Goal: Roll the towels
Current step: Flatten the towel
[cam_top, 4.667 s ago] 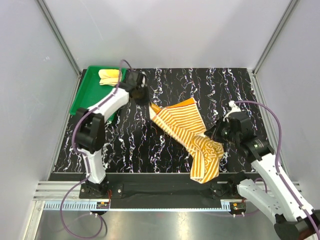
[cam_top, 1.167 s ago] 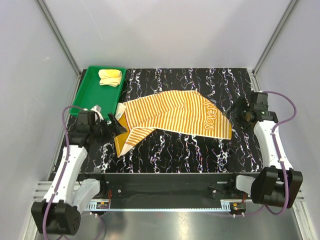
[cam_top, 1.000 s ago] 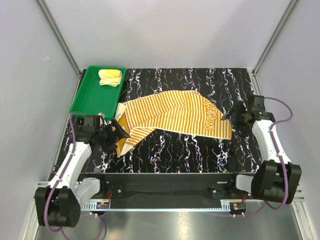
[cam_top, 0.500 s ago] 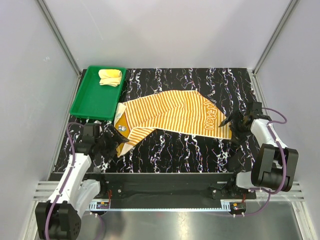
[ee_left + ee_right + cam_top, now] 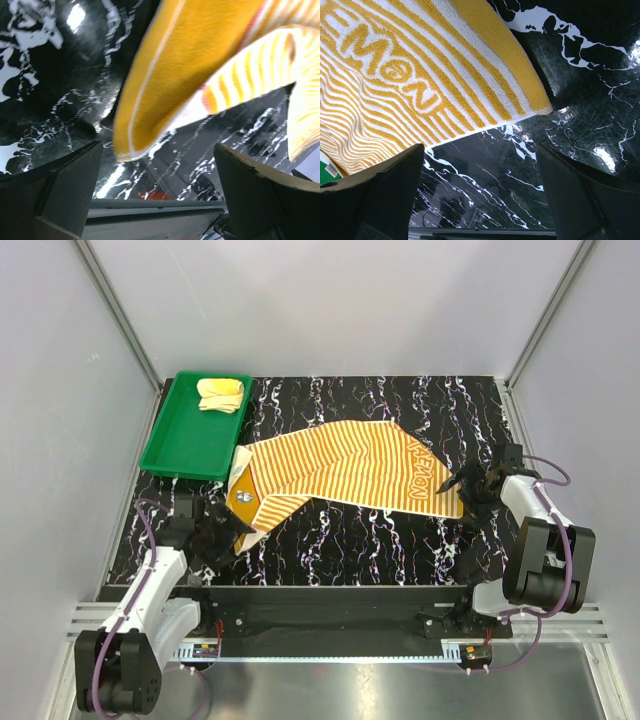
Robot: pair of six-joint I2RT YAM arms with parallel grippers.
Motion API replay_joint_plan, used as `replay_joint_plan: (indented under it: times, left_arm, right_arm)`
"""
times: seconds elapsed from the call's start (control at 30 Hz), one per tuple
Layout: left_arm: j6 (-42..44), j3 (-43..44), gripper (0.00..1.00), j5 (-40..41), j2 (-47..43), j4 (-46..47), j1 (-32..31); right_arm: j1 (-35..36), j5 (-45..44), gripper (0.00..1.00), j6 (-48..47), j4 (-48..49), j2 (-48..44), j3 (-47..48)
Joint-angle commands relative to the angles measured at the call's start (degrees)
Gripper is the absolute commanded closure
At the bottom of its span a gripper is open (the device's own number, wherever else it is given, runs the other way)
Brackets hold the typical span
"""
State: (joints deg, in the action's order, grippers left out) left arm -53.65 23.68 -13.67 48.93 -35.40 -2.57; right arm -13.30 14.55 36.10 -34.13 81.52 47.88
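The orange-and-cream striped towel [image 5: 350, 465] lies spread across the middle of the black marbled table [image 5: 370, 540]. Its left corner is folded over, showing the plain orange-yellow back [image 5: 190, 65] and a small white label [image 5: 243, 498]. My left gripper [image 5: 228, 532] is low at that folded corner, open, nothing between its fingers [image 5: 55, 195]. My right gripper [image 5: 462, 484] is at the towel's right corner [image 5: 542, 106], near the woven lettering [image 5: 385, 70], also open and empty. The plain pale yellow towel [image 5: 221, 393] sits bunched in the far end of the green tray [image 5: 185, 440].
The green tray stands at the table's far left corner. Grey walls with metal posts enclose the table on the left, right and back. The table's front edge with its metal rail [image 5: 330, 595] runs just below both grippers.
Both arms have drawn back and lowered, bringing the grippers down beside the striped towel's left and right corners. The striped towel has been spread out on the table, and both grippers have opened.
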Motion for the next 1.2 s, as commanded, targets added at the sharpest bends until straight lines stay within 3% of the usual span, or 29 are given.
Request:
replay_joint_plan:
  times: [0.0, 0.17, 0.3, 0.4, 0.5, 0.57, 0.8, 0.97, 1.17]
  left_arm:
    - [-2.0, -2.8, 0.01, 0.5, 1.1, 2.9, -0.2]
    - [-2.6, -4.4, 0.01, -0.3, 3.0, 7.4, -0.2]
    - [-1.6, -5.0, 0.02, -0.6, 6.2, 11.2, -0.3]
    - [-1.2, -5.8, 0.16, -1.7, 7.2, 14.1, -0.3]
    - [-1.1, -6.5, 0.42, -2.7, 7.2, 16.2, -0.3]
    - [-0.8, -6.6, 0.59, -2.9, 7.3, 16.6, -0.3]
    - [1.1, -6.3, 1.00, -3.8, 7.1, 16.7, -0.2]
    - [2.2, -4.1, 1.00, -2.4, 6.2, 15.3, -0.2]
    - [3.9, -2.9, 1.00, -2.9, 8.3, 15.9, 0.0]
  right_arm:
    - [-0.4, 1.6, 0.00, -1.1, 1.6, 0.9, 1.4]
    - [-0.5, 2.5, 0.01, -0.4, 3.5, 1.3, 0.7]
    - [-0.5, 3.6, 0.09, 0.2, 4.6, 0.9, -0.9]
    - [-0.5, 3.5, 0.19, 0.6, 5.2, 0.8, -2.0]
    - [-0.6, 2.7, 0.26, 1.2, 5.5, 0.7, -2.8]
    - [-0.6, 1.7, 0.27, 1.4, 5.4, 0.6, -3.1]
    - [-3.1, -5.1, 0.26, 1.3, 3.4, -0.4, -3.1]
    - [-8.2, -3.3, 0.29, -0.2, 3.5, 5.0, -2.8]
    - [-9.1, 0.5, 0.44, 0.5, 6.5, 9.3, -4.2]
